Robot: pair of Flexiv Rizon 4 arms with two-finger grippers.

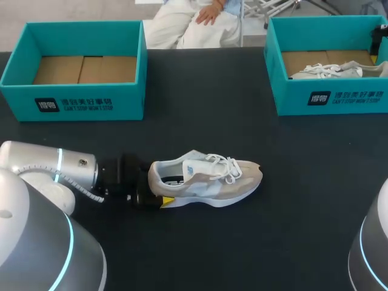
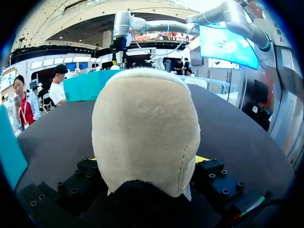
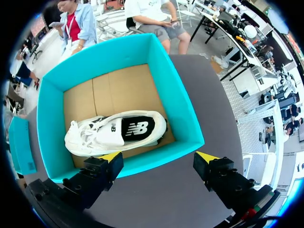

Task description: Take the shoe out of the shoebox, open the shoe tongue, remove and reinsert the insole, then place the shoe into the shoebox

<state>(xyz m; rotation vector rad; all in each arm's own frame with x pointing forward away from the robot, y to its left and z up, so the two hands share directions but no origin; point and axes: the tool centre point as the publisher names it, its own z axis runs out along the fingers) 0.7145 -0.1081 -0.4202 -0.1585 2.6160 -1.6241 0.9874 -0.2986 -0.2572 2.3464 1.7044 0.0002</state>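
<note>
Shoe (image 1: 203,182): on the table (image 1: 200,121), middle, toe to the right.
Left gripper (image 1: 153,189): at the shoe's heel, one finger touching each side.
Left box (image 1: 73,106): far left.
Right box (image 1: 327,100): far right, second shoe (image 1: 336,71) inside.
Right gripper (image 3: 160,157): above the right box.

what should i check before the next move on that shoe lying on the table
1. shoe out of a box, sole down on the table: ok
2. left gripper on the heel, a finger at each side: ok
3. tongue opened: cannot tell
4. insole in place: cannot tell
5. right gripper open and free: ok, but it hangs over the right shoebox, far from the shoe
6. left shoebox open for the return: ok
</note>
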